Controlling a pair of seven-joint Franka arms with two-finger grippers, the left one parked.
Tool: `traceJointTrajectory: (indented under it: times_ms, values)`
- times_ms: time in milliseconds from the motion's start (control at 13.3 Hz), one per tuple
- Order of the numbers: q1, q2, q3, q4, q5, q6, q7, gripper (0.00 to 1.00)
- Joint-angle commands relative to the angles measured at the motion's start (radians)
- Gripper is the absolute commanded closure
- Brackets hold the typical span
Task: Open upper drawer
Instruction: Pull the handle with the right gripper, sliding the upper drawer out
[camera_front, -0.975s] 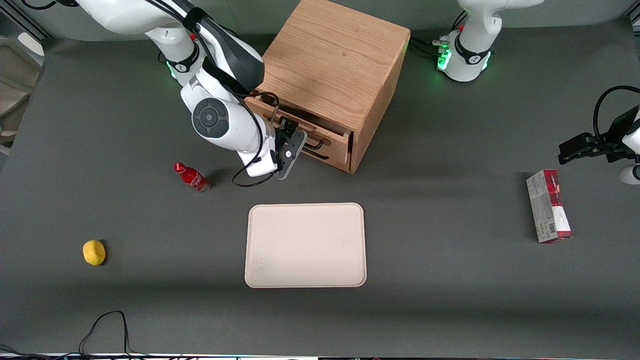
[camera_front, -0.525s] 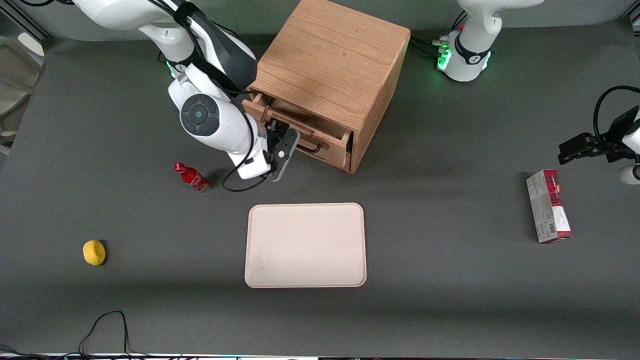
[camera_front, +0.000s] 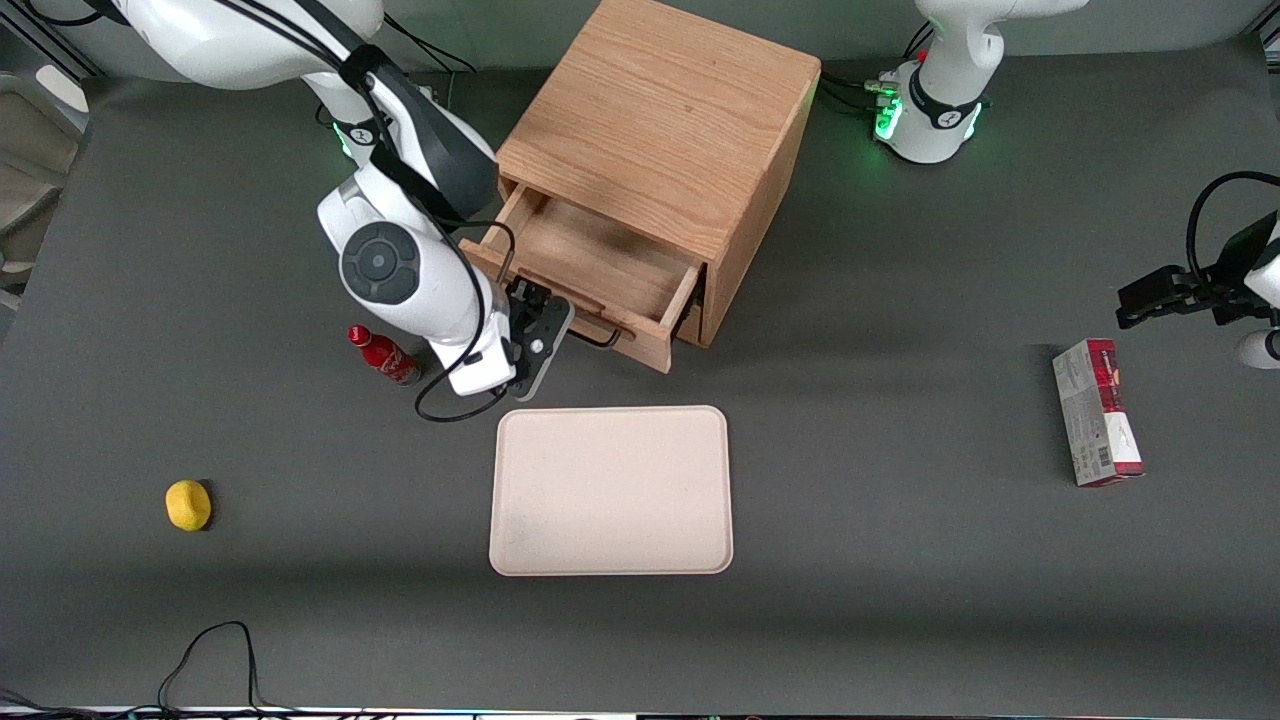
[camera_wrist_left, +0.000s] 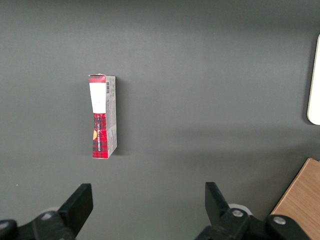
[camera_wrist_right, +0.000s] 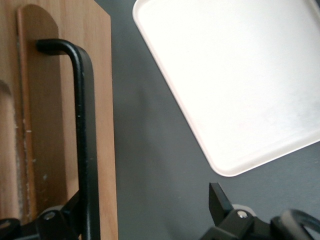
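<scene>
Now our upper drawer (camera_front: 600, 262) sits much farther out. We keep our gripper (camera_front: 542, 322) around its handle (camera_wrist_right: 82, 135), fingers apart, pulling straight toward seven o'clock.

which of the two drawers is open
The upper drawer of the oak cabinet: it is pulled out, bare inside showing, with the gripper at its black handle. The lower drawer cannot be seen.
</scene>
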Motion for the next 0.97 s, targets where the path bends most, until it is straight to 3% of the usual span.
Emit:
traceJointTrajectory:
  times_ms: [0,525,900]
  values:
    - [0.0,0.059,-0.029,0.121,-0.018,-0.02,-0.031,0.0]
    - [-0.002,0.064,-0.138,0.226,-0.018,-0.028,-0.022,0.0]
    - [-0.01,-0.014,-0.181,0.317,0.035,-0.187,0.054,0.0]
